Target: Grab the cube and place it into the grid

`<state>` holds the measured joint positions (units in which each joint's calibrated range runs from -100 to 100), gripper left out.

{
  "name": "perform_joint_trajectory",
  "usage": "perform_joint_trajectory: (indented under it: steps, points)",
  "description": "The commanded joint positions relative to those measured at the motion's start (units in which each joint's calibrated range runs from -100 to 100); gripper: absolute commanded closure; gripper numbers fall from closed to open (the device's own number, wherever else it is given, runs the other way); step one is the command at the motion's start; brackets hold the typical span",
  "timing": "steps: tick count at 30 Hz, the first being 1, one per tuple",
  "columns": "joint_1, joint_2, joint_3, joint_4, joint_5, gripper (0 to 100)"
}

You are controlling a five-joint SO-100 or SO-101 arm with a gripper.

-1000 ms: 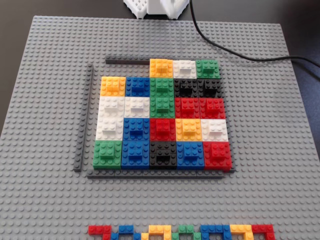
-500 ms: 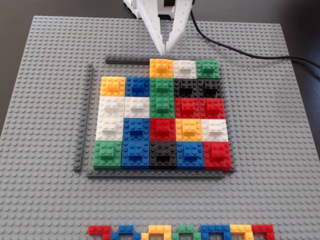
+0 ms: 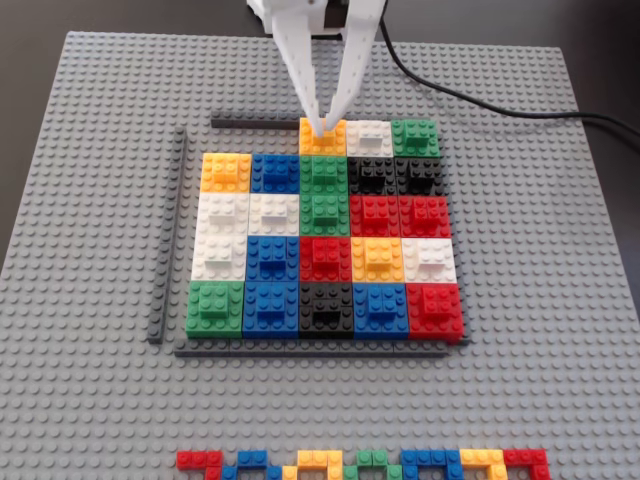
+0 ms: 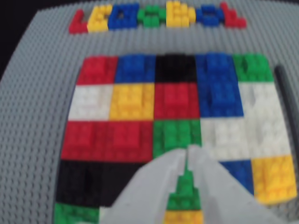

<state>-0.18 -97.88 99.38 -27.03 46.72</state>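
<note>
- My gripper (image 3: 322, 125) comes down from the far edge in the fixed view. Its two white fingers are pinched to a thin slit and hold nothing, and the tips are right over the top of the cube (image 3: 322, 140). I cannot tell whether they touch it.
- In the wrist view the same two fingers (image 4: 154, 186) nearly meet, and a sliver of the cube (image 4: 182, 217) shows below the gap.
- Nearest the camera in the fixed view is one zigzag strip of small bricks (image 3: 360, 463), made of seven colour patches: two red, two blue, two yellow and one green.
- It lies on one light grey studded baseplate (image 3: 90, 400), which carries everything else too.
- Next is the first of three dark grey strips (image 3: 310, 350), running along the grid's near edge. A second one (image 3: 168, 235) runs up its left side.
- The grid (image 3: 325, 260) holds twenty-three blocks as I count them: five white, four red, four blue, four green, three black and three orange-yellow.
- The four nearer rows have five blocks each, and the far row has three.
- The cube is the leftmost of those three. It is seated in the grid, touching the white block on its right and the green one in front.
- The third grey strip (image 3: 255, 122) lies just left of the cube.
- Farthest off, one black cable (image 3: 480, 105) crosses the baseplate's far right corner.
</note>
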Motion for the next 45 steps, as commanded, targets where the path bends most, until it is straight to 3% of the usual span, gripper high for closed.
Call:
perform_joint_trajectory:
  steps: [1,5,45]
  points:
    - [0.5,-2.1,0.5,3.4,-1.2,100]
    - [0.7,-2.1,0.5,5.2,-3.2,100]
    - [-0.9,-2.1,0.5,6.8,-2.6,100]
